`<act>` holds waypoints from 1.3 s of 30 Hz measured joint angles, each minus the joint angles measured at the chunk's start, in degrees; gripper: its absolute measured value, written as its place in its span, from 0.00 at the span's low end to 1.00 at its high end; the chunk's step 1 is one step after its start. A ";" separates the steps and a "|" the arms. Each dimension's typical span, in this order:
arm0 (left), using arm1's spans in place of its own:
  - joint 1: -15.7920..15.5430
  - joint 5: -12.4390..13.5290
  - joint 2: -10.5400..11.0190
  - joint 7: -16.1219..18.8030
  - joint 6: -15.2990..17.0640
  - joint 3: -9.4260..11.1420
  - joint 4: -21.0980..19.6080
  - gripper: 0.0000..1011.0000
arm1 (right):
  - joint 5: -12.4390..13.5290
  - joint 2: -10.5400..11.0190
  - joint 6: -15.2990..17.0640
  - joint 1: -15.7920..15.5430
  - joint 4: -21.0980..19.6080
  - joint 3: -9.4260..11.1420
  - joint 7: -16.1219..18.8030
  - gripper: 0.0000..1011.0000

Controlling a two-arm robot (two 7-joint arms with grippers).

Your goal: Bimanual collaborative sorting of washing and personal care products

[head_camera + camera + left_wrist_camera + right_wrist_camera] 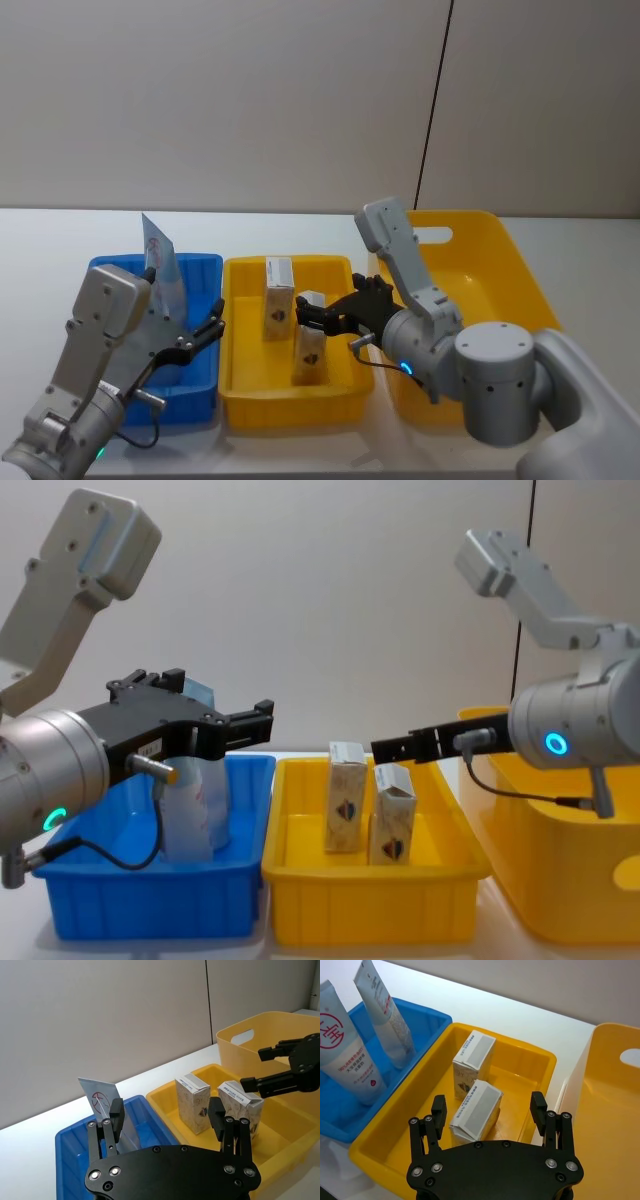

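Two cream cartons with a dark emblem stand upright in the small yellow bin. My right gripper hovers open just above the nearer carton, with nothing between its fingers. Two pale squeeze tubes stand leaning in the blue bin, one with red print and one plainer. Over that bin my left gripper is open and empty, a tube standing just beyond one finger. From the chest, both grippers point inward above their bins.
A large yellow tub with a handle cutout stands right of the small yellow bin, with a narrow gap between them. All three bins sit in a row on a white table, with a plain wall behind.
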 joint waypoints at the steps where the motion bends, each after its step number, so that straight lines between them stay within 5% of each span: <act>1: 0.00 0.00 0.00 0.00 0.00 0.00 0.00 0.99 | -0.05 -0.13 -0.06 0.05 0.26 -0.01 -0.05 0.99; 39: 0.00 0.00 0.00 0.00 0.00 0.00 0.00 0.99 | -2.31 -4.46 1.22 2.71 9.36 -1.88 0.95 0.99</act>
